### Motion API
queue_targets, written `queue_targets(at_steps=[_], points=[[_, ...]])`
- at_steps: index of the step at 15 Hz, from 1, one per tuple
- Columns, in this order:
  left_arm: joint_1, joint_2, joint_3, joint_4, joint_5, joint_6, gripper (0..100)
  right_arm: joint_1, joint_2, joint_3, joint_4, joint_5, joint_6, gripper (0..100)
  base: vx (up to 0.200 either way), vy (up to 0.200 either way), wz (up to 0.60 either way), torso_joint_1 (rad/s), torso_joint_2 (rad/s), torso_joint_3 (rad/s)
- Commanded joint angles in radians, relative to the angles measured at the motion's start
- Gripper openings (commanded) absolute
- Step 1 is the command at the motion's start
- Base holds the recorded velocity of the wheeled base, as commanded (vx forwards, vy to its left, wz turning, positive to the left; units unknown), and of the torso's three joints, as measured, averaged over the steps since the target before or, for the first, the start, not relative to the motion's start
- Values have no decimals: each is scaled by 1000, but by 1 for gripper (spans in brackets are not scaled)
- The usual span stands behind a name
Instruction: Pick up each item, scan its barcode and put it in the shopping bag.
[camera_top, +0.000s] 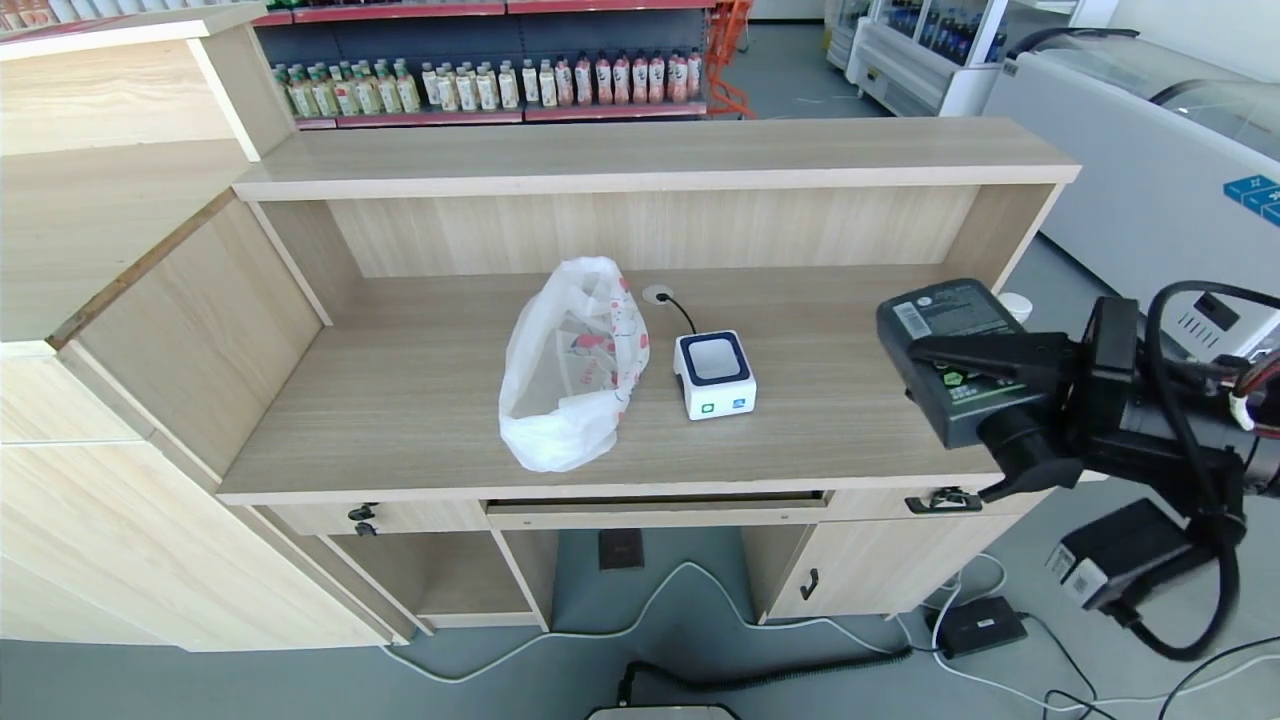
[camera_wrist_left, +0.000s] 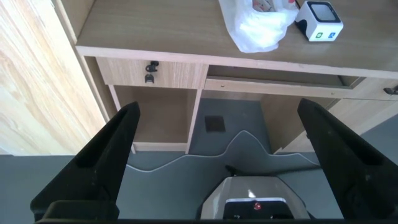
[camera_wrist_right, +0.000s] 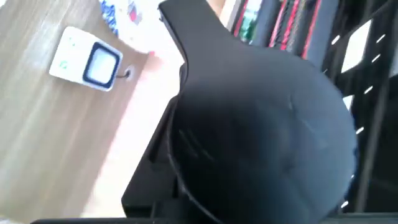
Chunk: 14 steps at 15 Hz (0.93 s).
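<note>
Your biggest surface is the counter (camera_top: 800, 440), a recessed desk of pale wood-grain laminate with a raised back ledge, spreading across the middle of the head frame. Behind it, along the upper edge, a red-trimmed shelf holds a row of bottles (camera_top: 480, 85), and a white chest freezer (camera_top: 1130, 150) with a curved glass lid sits in the upper right. Just left of centre on the counter the shopping bag (camera_top: 570, 365) lies slumped, thin crinkled white plastic with red print and half see-through. At the right edge of the frame your right gripper (camera_top: 960, 395) is clamped on the item (camera_top: 960, 310), a dark, flat, round-cornered pack with a white barcode label near its upper left corner. It is held off the counter's right end, well apart from the bag. Your left gripper (camera_wrist_left: 214, 162) shows in its own wrist camera with its two black, wedge-shaped fingers (camera_wrist_left: 93, 168) spread wide and nothing between them, hanging in front of the counter above its top edge, over the grey floor. The scanner (camera_top: 713, 374), a small white cube with rounded edges and a dark glossy window on top, stands just right of the bag, close beside it. Its thin black cable runs back to a round hole (camera_top: 657, 293) in the countertop.
</note>
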Motion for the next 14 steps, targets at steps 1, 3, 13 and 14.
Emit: queue_targets(at_steps=[1,3,13,14], points=[[0,0,0,0,1,0,100,138,29,23,3,133,-157,0,0,0,0,0,0,0],[0,0,0,0,1,0,100,138,38,13,-4,201,-227,0,0,0,0,0,0,0],[0,0,0,0,1,0,100,285,-97,28,-6,416,-499,0,0,0,0,0,0,0],[0,0,0,0,-1,0,100,283,-104,33,-4,416,-499,0,0,0,0,0,0,0]])
